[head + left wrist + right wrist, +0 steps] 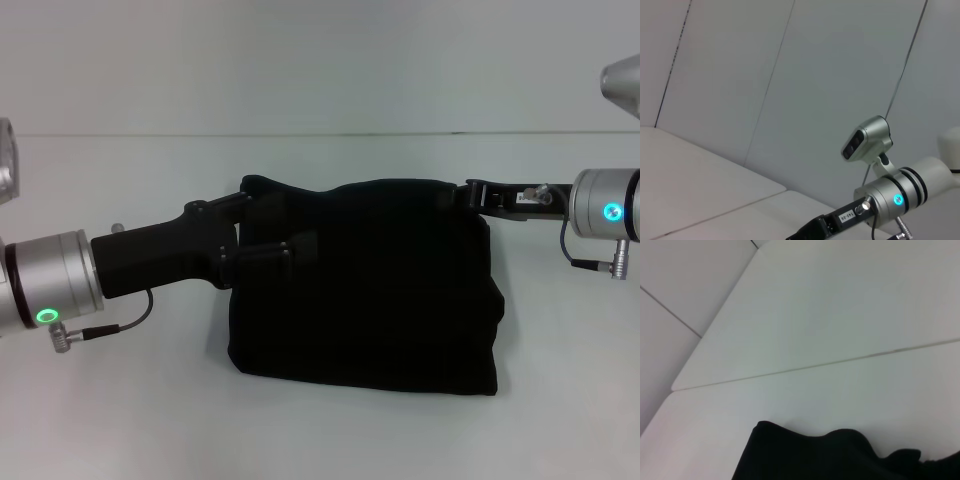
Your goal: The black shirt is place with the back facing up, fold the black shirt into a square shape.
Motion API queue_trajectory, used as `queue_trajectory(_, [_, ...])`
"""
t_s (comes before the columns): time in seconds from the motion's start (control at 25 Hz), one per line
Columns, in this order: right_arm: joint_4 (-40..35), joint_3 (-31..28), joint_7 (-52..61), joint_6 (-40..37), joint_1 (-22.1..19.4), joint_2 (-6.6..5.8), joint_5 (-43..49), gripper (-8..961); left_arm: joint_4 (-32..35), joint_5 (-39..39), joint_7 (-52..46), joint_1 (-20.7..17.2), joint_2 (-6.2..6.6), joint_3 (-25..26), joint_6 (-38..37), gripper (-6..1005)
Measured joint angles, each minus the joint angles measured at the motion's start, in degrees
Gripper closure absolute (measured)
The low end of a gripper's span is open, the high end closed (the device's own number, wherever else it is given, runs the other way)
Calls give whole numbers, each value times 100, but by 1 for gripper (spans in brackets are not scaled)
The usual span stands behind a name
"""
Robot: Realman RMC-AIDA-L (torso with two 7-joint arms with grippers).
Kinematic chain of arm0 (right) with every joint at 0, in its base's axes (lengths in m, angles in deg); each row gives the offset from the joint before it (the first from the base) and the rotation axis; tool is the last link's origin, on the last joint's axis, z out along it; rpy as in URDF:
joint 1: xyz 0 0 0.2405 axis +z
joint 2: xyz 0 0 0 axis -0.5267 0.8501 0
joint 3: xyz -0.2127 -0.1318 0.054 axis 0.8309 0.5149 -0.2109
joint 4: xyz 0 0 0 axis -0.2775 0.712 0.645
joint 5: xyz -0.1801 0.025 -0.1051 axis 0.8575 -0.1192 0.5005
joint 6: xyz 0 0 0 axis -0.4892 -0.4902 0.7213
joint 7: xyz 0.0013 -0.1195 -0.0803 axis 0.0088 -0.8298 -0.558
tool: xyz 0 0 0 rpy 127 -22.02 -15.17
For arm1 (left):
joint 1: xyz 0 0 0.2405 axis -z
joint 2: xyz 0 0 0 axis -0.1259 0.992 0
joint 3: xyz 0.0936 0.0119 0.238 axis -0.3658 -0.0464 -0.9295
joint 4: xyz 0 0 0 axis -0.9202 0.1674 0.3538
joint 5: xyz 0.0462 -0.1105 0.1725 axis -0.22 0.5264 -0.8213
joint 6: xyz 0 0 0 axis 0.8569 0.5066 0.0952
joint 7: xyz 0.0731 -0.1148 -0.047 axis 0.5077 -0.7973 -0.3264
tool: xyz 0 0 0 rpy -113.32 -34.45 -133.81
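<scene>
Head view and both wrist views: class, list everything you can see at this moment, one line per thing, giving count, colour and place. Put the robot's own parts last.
black shirt: one, plain black, folded into a compact, roughly rectangular bundle in the middle of the table, between the two grippers; no lettering shows.
table: one, white, under the shirt, with a thin seam line running across it in the right wrist view.
wall: pale grey panels with dark joints, behind the table.
left gripper: one, black, on a silver wrist with a green light, reaching in from the robot's left onto the shirt's upper left part.
right gripper: one, black, on a silver wrist with a blue light, at the shirt's upper right corner.
</scene>
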Motion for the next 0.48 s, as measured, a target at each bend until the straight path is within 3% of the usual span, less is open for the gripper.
queue_trajectory(0.48, [75, 368, 61, 569, 69, 43, 24, 907, -148, -3, -13, 1, -1, 0, 4, 139])
